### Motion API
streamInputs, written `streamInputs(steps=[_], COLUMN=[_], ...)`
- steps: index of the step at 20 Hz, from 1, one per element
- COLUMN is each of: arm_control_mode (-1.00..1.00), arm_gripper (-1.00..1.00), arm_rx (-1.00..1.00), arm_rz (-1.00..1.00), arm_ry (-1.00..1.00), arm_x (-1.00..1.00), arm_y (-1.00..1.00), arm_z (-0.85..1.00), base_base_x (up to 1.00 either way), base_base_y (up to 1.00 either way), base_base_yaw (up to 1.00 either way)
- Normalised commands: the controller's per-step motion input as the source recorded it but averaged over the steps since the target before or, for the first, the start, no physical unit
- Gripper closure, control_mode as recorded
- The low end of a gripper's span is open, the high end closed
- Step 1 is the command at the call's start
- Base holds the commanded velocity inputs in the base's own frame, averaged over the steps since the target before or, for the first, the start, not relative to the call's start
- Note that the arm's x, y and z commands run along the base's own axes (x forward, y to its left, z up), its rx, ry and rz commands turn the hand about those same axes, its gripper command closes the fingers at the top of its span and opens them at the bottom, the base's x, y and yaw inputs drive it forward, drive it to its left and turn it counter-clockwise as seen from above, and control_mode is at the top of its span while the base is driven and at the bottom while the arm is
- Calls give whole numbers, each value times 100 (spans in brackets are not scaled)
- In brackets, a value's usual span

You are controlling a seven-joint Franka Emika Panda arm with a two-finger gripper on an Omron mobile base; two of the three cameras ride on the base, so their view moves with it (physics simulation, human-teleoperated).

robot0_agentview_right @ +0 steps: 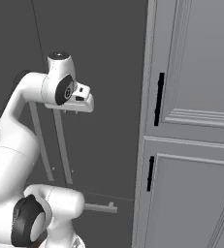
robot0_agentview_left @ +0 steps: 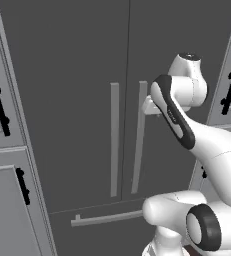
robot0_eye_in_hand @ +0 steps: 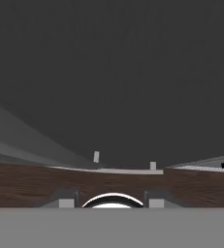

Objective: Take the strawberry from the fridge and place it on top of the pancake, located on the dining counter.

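Fridge [robot0_agentview_left: 77,75] is shut, both doors flush, so the step in hand is opening a door. The strawberry, going by the task, must be inside behind those doors. Pancake & dining table are elsewhere in the room.

Hand [robot0_agentview_left: 149,106] sits at the top end of the long handle [robot0_agentview_left: 138,150] just right of the door seam, touching or v. close to it. In the hand view the fingertips [robot0_eye_in_hand: 67,197] stand apart w/ a gap between, but I cannot tell if they're clamped on the handle or just beside it.

To do it well:
- Confirm the handle is really between the fingers before you pull; a grip this near the bar's end could slip off.
- Pull in an arc about the door's outer hinge edge, not straight back, or the fingers will drag off the bar.
- Watch the elbow: the forearm crosses in front of that door, so swing wide enough that the door doesn't hit the arm or base.
- Open far enough to see the shelves before reaching in.

Hard to make out:
- Contact between fingers & handle is blocked by the wrist in the left base view, and the right base view [robot0_agentview_right: 84,102] has the hand seen from behind.
- The hand view looks down the dark door face to the drawer bar [robot0_eye_in_hand: 108,170] & brown floor [robot0_eye_in_hand: 26,184]; the handle itself isn't clear there.
- Fridge interior is hidden, so shelf & exact spot of the fruit are unknown.
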Motion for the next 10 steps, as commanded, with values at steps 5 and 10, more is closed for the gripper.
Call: streamInputs(steps=[5,10], arm_control_mode=[100,100], arm_gripper=[-100,-100], arm_rx=[0,0], arm_rz=[0,0], arm_ry=[0,0], arm_x=[0,0], arm_y=[0,0], arm_z=[0,0], base_base_x=[-26,-68], base_base_y=[0,5], base_base_yaw=[0,0])
